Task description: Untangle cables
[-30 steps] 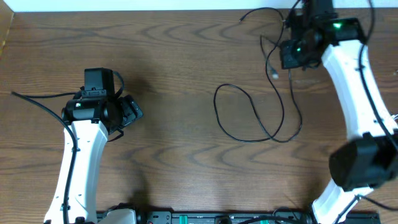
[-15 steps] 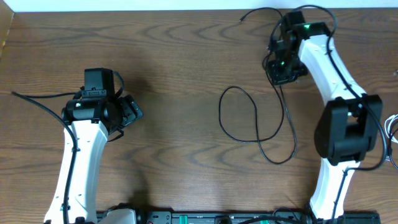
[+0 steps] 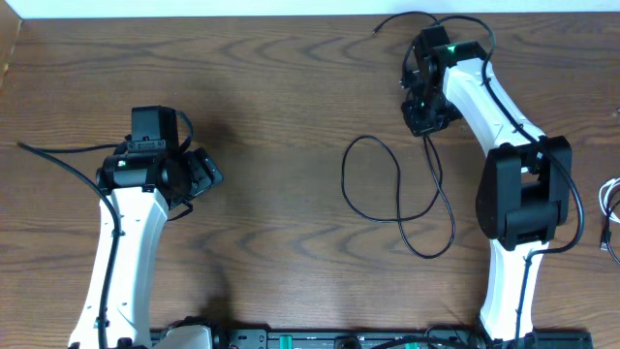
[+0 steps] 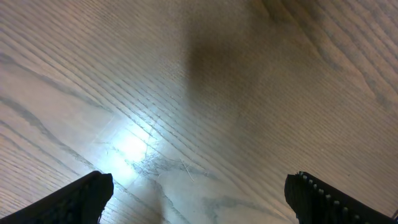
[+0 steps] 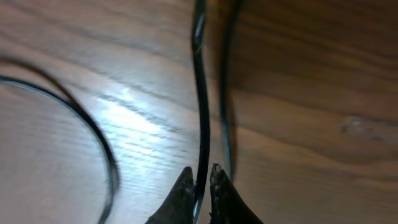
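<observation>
1. Your right claw (image 5: 200,177) is pinched shut on the black cable (image 5: 199,106), which runs straight up from between the fingertips in the wrist view.
2. Since a second ago that claw has travelled left along the far side of the table (image 3: 271,87), and the right arm (image 3: 484,92) has folded in, its lower half now standing more upright in the overhead view.
3. The cable has moved with it. The round loop still lies near mid-table, but the tail bend to its right now reaches further toward you than before.
4. Your left claw (image 4: 199,183) is wide open over bare wood with nothing between its fingers. The left arm (image 3: 126,242) has not moved.
5. The white cable (image 3: 608,208) lies at the right edge of the overhead view, well apart from the black one and cut off by the frame.
6. From above, the right claw's body hides the gripped spot, so you cannot tell whether the thin strand arcing along the far edge is the same cable.
7. The right wrist view is blurred. A second dark line just right of the held cable may be a shadow or another strand.
</observation>
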`<state>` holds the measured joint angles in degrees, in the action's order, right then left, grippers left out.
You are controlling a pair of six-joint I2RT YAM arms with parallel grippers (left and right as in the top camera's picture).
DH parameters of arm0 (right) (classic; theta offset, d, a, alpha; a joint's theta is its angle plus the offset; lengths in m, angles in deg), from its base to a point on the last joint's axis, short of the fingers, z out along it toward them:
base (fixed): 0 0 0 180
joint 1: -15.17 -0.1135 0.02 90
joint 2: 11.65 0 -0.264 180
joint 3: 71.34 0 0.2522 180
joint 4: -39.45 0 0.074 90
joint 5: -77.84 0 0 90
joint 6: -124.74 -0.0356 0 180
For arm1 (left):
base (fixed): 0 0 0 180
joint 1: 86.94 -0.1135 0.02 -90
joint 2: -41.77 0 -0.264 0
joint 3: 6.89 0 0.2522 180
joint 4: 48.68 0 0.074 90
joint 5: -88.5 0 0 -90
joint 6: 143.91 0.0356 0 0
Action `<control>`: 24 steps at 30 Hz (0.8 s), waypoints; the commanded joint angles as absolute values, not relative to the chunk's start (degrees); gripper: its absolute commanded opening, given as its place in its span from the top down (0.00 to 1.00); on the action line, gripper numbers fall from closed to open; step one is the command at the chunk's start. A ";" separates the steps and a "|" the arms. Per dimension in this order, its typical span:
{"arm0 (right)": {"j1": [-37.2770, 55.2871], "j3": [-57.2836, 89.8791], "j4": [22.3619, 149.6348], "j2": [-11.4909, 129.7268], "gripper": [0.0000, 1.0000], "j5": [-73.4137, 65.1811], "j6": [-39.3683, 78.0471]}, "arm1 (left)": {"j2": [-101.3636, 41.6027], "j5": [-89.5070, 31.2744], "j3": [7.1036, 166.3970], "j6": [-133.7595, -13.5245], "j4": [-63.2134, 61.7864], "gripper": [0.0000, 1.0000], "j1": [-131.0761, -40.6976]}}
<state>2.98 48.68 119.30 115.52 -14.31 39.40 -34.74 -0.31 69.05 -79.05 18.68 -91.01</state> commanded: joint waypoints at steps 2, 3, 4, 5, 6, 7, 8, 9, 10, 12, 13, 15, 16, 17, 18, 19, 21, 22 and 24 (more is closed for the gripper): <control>2.96 48.33 118.69 116.42 0.90 -20.76 38.64 | -35.18 -0.66 69.85 -79.07 18.84 0.07 -91.14; 2.98 48.33 118.58 116.61 0.89 -21.26 38.64 | -35.18 -0.66 69.85 -79.07 18.84 0.07 -91.14; 2.98 48.33 118.53 116.70 0.89 -21.24 38.64 | -35.18 -0.66 69.85 -79.07 18.84 0.07 -91.14; 2.96 48.33 118.49 117.01 0.89 -21.24 38.64 | -35.18 -0.66 69.85 -79.07 18.84 0.06 -91.14; 2.96 48.33 118.40 117.33 0.89 -21.26 38.64 | -35.18 -0.66 69.85 -79.07 18.84 0.07 -91.14; 2.96 48.33 118.34 117.75 0.89 -21.24 38.64 | -35.18 -0.66 69.85 -79.07 18.84 0.07 -91.14; 2.96 48.33 118.34 118.36 0.89 -21.24 38.64 | -35.18 -0.66 69.85 -79.07 18.86 0.06 -91.14; 2.96 48.33 118.36 118.80 0.89 -21.22 38.64 | -35.18 -0.66 69.85 -79.07 18.86 0.06 -91.14; 2.96 48.31 118.38 119.26 0.89 -21.24 38.64 | -35.18 -0.66 69.85 -79.07 18.86 0.07 -91.14; 2.96 48.31 118.38 120.35 0.89 -20.59 38.64 | -35.18 -0.66 69.85 -79.07 18.86 0.07 -91.14; 2.96 48.31 118.51 120.83 0.89 -19.38 38.66 | -35.18 -0.66 69.85 -79.07 18.84 0.07 -91.14; 2.94 48.31 118.55 121.81 0.86 -18.84 38.64 | -35.18 -0.66 69.85 -79.07 18.84 0.06 -91.14; 2.94 48.31 118.55 122.10 0.83 -18.84 38.66 | -35.18 -0.66 69.85 -79.07 18.82 0.06 -91.14; 2.96 48.31 118.58 122.43 0.82 -18.82 38.64 | -35.18 -0.66 69.85 -79.07 18.84 0.07 -91.14; 2.96 48.31 118.60 122.65 0.82 -18.79 38.64 | -35.18 -0.66 69.85 -79.07 18.84 0.07 -91.14; 2.96 48.29 118.60 122.97 0.82 -18.60 38.64 | -35.18 -0.66 69.85 -79.07 18.84 0.07 -91.14; 2.96 48.24 118.75 123.10 0.82 -17.90 38.66 | -35.18 -0.66 69.85 -79.07 18.84 0.06 -91.14; 2.96 48.24 118.73 123.15 0.82 -17.74 38.64 | -35.18 -0.66 69.85 -79.07 18.82 0.07 -91.14; 2.96 48.24 118.60 123.15 0.82 -17.74 38.64 | -35.18 -0.66 69.85 -79.07 18.84 0.06 -91.14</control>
